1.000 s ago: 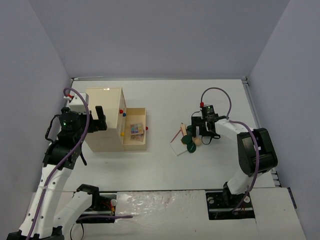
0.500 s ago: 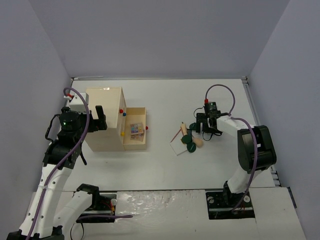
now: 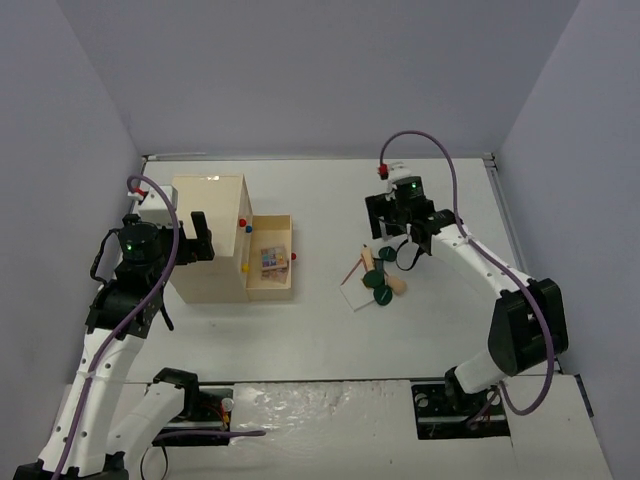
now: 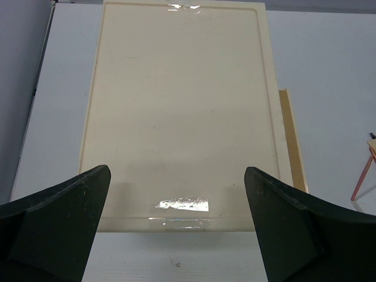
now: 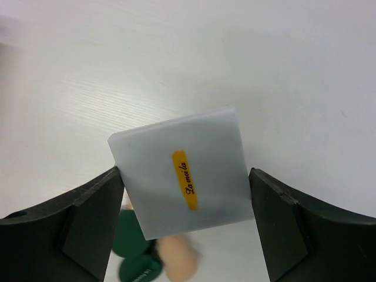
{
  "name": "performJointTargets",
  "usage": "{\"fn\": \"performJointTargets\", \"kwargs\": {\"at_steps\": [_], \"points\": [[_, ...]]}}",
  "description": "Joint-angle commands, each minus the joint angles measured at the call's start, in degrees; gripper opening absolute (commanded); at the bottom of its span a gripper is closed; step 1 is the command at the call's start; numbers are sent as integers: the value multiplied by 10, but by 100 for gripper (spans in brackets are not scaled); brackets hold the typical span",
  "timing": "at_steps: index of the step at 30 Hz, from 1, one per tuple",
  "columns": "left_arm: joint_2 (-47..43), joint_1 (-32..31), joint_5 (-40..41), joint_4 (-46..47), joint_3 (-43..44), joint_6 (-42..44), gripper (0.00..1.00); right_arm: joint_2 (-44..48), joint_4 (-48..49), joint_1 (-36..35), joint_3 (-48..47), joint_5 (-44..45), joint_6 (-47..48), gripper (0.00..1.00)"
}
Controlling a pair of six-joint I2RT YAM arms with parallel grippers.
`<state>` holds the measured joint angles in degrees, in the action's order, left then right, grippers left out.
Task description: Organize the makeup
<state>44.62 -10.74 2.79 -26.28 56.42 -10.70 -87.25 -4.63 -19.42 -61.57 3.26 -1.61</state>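
Pincer, right (image 5: pixel 185 176): I see it clamped on white flat case (image 5: pixel 205 141), held clear of desk (image 5: pixel 294 59) for carrying.
Pincer, left (image 4: pixel 176 170): wide open, empty, over cream box (image 4: pixel 176 88).
Loose makeup (image 3: pixel 380 285): 6 o'clock of case.

The left arm (image 3: pixel 100 345) and right arm (image 3: pixel 478 262) are white with black joints, looping purple cables (image 3: pixel 415 134), green wrist lights (image 3: pixel 128 241), and matte black wedge-shaped tool fingers (image 5: pixel 88 226).
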Motion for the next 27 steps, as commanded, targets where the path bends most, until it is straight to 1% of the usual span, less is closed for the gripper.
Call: {"fn": "performJointTargets", "kwargs": {"at_steps": [1,5,8,11,15,20,23,25,27], "points": [[0,4,-5,37,16,0,97,18,51,-98,-93,-126,106,25],[-1,5,-3,38,15,2,97,-44,68,-184,-176,-213,167,28],[-4,5,0,38,15,3,97,-112,85,-219,-227,-269,198,28],[-5,5,0,38,14,4,97,-164,88,-252,-282,-295,234,28],[-4,5,-1,39,13,3,97,-236,87,-267,-320,-320,251,29],[-3,4,-3,39,13,3,97,-274,88,-267,-318,-327,257,31],[-2,5,-6,39,14,3,97,-281,87,-269,-304,-335,259,39],[-2,5,-6,39,14,2,97,-282,88,-270,-295,-337,259,50],[-2,5,-6,39,14,2,97,-278,87,-271,-288,-333,256,70]]}}
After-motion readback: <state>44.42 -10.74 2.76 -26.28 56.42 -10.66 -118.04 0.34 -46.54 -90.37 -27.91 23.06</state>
